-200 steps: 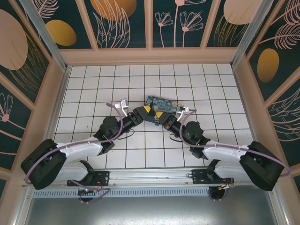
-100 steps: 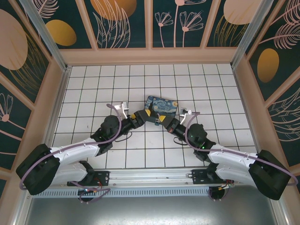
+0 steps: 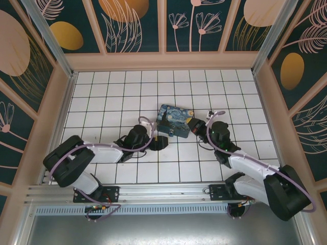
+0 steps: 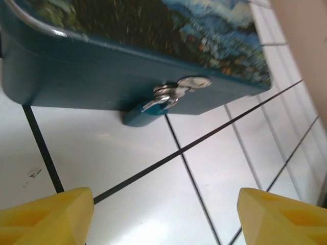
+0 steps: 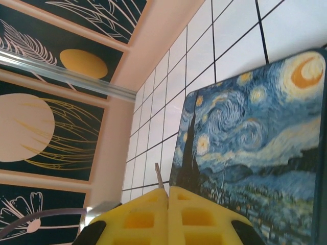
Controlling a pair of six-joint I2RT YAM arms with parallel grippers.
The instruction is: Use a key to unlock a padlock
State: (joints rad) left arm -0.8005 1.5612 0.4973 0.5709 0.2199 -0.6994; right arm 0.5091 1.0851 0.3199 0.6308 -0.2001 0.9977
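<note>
The small teal padlock [image 4: 159, 101] hangs from the latch on the front wall of the dark blue painted box [image 4: 102, 71], just above the floor tiles. My left gripper [image 4: 163, 219] sits low on the floor facing it, a short way back. Its yellow fingers [image 4: 46, 214] stand wide apart with only bare tile between them. In the top view the left gripper [image 3: 159, 142] lies just in front of the box [image 3: 173, 120]. My right gripper [image 5: 168, 191] is shut on the key [image 5: 159, 176], whose thin metal blade sticks out past the fingertips. It hovers at the box's right end [image 3: 194, 125].
The white tiled floor [image 3: 112, 97] is walled in by peach-framed painted panels [image 3: 163, 56] on three sides. An aluminium rail [image 3: 163, 191] with the arm bases runs along the near edge. Open tiles lie behind and to both sides of the box.
The grippers have parted at the box's front, where they met. The left one dropped back toward the floor and its arm folded. The right one swung to the box's right end, still holding the key.
</note>
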